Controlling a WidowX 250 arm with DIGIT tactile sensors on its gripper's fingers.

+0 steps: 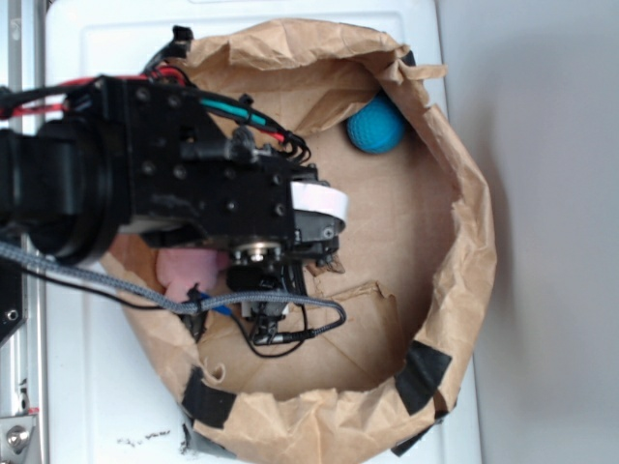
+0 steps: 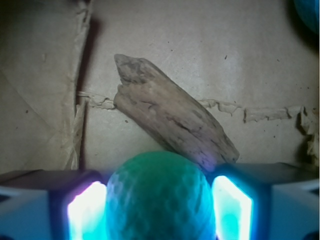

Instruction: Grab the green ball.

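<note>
The green ball, mint-coloured and dimpled, fills the bottom centre of the wrist view. It sits between the two glowing pads of my gripper, which touch it on both sides, so the gripper is shut on it. In the exterior view the black arm hangs over the left half of a paper-lined basin, with the gripper pointing down. The arm and gripper hide the ball in that view.
A weathered piece of wood lies on the cardboard floor just beyond the ball. A blue textured ball rests at the far right corner. A pink plush lies under the arm. Crumpled brown paper walls ring everything.
</note>
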